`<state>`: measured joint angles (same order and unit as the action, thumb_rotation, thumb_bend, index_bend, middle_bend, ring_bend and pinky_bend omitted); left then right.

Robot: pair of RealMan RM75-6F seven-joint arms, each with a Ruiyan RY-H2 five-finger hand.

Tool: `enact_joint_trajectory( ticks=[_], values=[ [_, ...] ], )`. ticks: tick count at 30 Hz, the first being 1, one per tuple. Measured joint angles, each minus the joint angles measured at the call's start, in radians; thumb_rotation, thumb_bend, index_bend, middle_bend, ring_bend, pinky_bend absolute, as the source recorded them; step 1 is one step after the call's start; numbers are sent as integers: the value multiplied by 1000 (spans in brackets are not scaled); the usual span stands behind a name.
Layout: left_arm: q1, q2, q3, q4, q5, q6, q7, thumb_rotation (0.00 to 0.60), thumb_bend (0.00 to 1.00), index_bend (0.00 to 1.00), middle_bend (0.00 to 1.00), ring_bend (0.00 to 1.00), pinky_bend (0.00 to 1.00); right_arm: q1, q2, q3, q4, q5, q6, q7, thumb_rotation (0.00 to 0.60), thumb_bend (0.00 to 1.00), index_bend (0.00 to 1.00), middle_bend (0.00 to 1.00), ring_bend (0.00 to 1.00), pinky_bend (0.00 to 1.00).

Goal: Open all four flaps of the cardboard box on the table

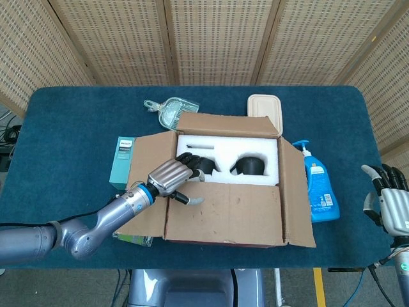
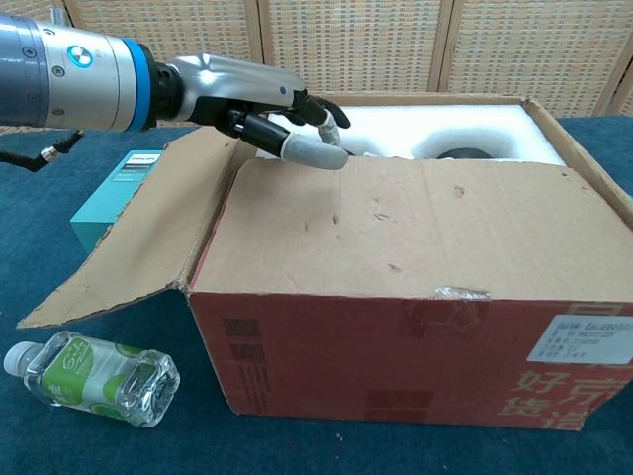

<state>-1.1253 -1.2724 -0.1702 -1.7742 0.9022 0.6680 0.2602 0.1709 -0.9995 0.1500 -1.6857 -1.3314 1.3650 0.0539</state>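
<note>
The cardboard box (image 1: 227,185) sits mid-table; its near flap (image 2: 415,223) is stiff, light and creased, best hooked at its free far edge, just under the left hand's (image 1: 171,179) loosely spread, empty fingers (image 2: 312,153). The right hand (image 1: 391,206) waits well apart, fingers apart.

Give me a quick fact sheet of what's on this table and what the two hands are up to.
box: cardboard box, left, right and far flaps folded out, near flap still folded in
inside box: white foam insert with two dark round items set in it
left hand: left hand at the near flap's left far edge, fingers curled over it
right hand: right hand at the table's right edge, holding nothing
beside box: blue soap bottle, teal carton, water bottle, dustpan, beige lidded container
</note>
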Motion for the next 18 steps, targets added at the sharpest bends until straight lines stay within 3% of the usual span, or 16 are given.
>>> enact_joint_trajectory(
  ticks=[9,18],
  values=[
    [4,44,-24,-45,-6,-43,-98,156,253,318,38,0,0,1,-4,4,8,2,-3,5,600,825,132,158,0,19],
    [46,124,-78,-99,80,-101,-265,158,253,318,38,0,0,3,-3,8,6,5,-4,-1,600,825,132,158,0,19]
  ],
)
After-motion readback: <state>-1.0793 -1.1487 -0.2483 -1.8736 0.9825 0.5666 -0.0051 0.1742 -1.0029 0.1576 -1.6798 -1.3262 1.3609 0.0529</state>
